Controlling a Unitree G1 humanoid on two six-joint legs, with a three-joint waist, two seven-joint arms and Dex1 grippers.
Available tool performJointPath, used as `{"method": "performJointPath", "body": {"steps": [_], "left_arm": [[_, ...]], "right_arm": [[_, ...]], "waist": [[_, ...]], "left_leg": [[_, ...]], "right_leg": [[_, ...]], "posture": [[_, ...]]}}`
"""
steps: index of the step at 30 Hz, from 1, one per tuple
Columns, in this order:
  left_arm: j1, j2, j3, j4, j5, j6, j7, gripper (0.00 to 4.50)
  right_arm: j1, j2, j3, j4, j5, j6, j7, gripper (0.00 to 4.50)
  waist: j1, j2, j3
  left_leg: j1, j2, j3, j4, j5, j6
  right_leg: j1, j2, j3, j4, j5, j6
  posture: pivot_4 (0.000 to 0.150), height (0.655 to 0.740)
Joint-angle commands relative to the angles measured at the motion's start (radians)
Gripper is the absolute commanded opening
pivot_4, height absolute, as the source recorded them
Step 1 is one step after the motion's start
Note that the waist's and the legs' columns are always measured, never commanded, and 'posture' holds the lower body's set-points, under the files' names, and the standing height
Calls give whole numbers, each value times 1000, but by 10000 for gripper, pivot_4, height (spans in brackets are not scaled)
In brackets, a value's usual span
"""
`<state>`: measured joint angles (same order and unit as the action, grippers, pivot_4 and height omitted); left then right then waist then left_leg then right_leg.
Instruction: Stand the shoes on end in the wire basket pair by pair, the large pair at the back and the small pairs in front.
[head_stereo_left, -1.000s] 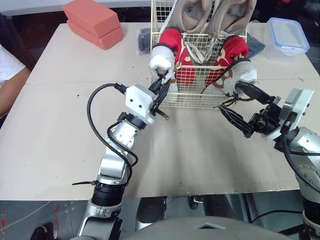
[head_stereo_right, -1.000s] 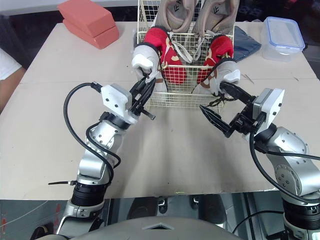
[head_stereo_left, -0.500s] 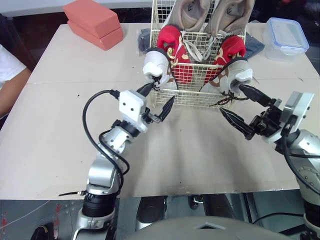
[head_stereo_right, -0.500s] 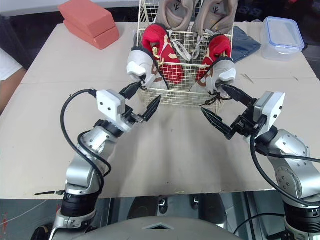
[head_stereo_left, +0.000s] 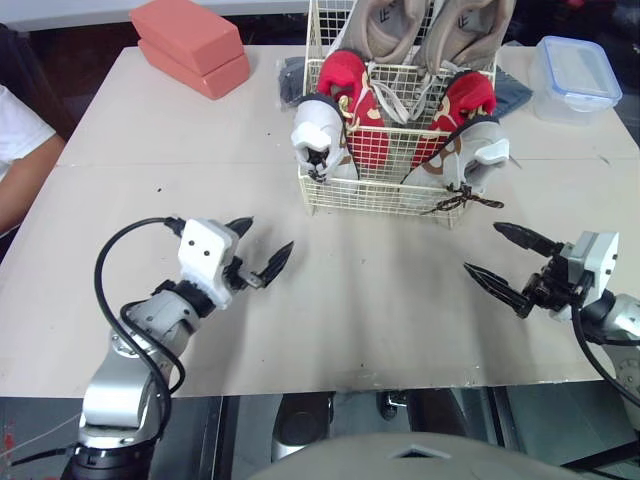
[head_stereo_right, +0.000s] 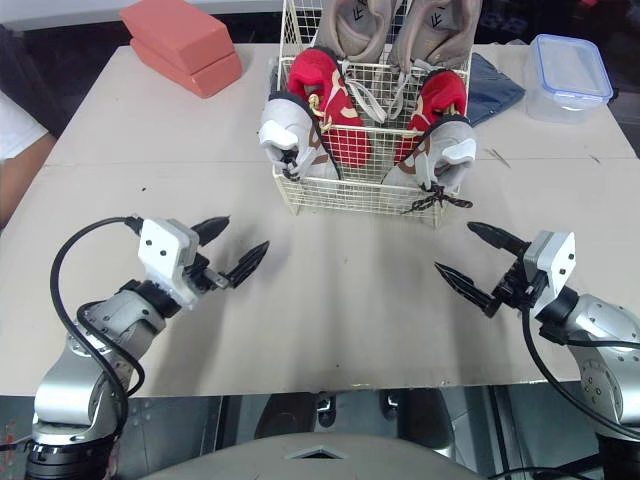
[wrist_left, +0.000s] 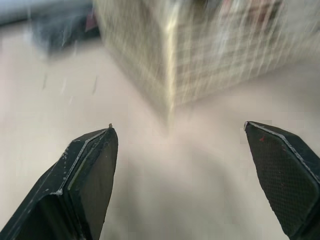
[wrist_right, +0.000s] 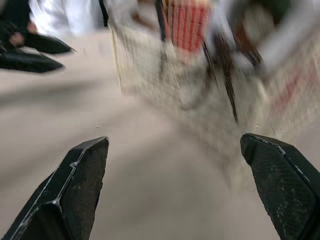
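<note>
Shoes (head_stereo_right: 440, 140) are stood on end in the wire basket (head_stereo_left: 380, 196) at the far middle of the table (head_stereo_left: 380, 310), the large beige pair (head_stereo_left: 432, 25) set at the back, the small red and white pairs (head_stereo_left: 335, 128) in front. The left gripper (head_stereo_left: 269, 234) and right gripper (head_stereo_left: 482, 248) are held low over the table, well apart from the basket, fingers spread wide, nothing gripped.

Silver jointed arms (head_stereo_left: 125, 362) carry white boxy wrist housings (head_stereo_left: 207, 253) and looping black cables (head_stereo_left: 100, 275); the left gripper (head_stereo_left: 268, 234) and right gripper (head_stereo_left: 482, 248) are pointed and black.
</note>
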<state>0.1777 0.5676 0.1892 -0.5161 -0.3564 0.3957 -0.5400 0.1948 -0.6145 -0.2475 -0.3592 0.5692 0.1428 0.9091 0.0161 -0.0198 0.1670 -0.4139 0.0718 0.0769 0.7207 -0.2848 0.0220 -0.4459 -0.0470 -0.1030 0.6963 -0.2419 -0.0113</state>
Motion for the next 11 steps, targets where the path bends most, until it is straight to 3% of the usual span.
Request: {"method": "performJointPath", "body": {"steps": [1,6,11], "left_arm": [[44,1,41,29,-36,-90,-85,43980],[109,5,90,49,-106,-128,-186,43980],[126,25,113,106,-78,-169,-224,43980]], "right_arm": [[-2,-20,-16,47,-32,-73,60,41762],[-7,-33,-23,150,-64,-122,111,41762],[-9,-32,-23,206,-75,-159,136,41762]], "waist": [[0,0,0],[0,0,0],[1,0,0]], "left_leg": [[0,0,0,0,0,0],[-1,0,0,-1,0,0],[0,0,0,-1,0,0]], "right_leg": [[0,0,0,0,0,0],[-1,0,0,0,0,0],[-1,0,0,0,0,-1]], "posture": [[1500,6860],[1500,6860],[1500,6860]]}}
